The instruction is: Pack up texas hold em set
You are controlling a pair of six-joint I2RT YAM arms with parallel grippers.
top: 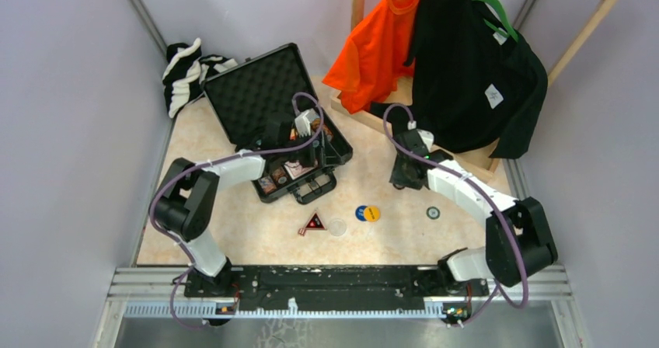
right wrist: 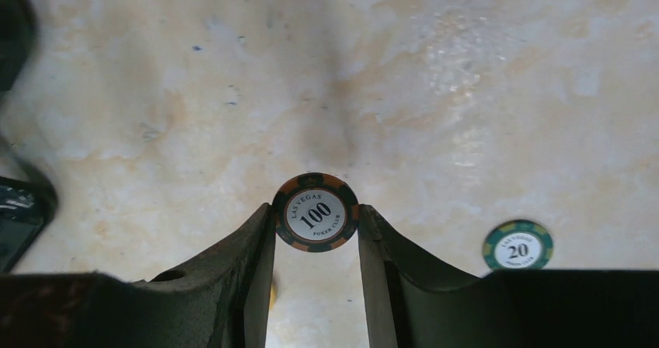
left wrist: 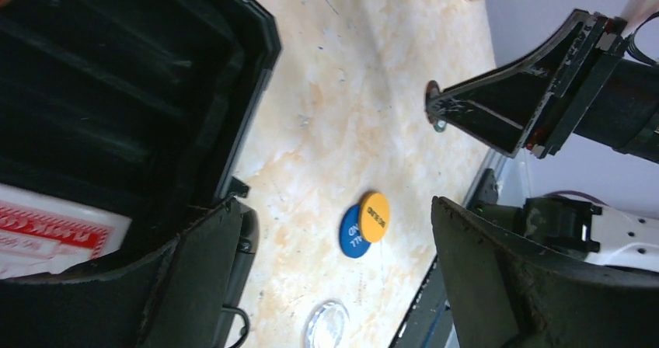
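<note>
1. Step in hand: carrying loose chips to the briefcase [top: 256,92], which lies open at centre-left of the top view.
2. The right tool [right wrist: 315,225] is clamped edgewise on a chip [right wrist: 315,208] reading "LAS VEGAS 100 POKER CLUB", over bare desk [right wrist: 435,92].
3. The left tool [left wrist: 338,208] stands wide apart and empty by the briefcase rim, near the red card deck [left wrist: 47,235].
4. Next, I judge, the chip must swing left to the open left tool and be handed over.
5. A green chip [right wrist: 517,246] marked "20" lies at lower right; the lettering on the blue and yellow discs [left wrist: 364,224] is too small to read.

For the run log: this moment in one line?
left gripper open beside briefcase | right gripper shut on 100 chip | 20 chip on table
</note>
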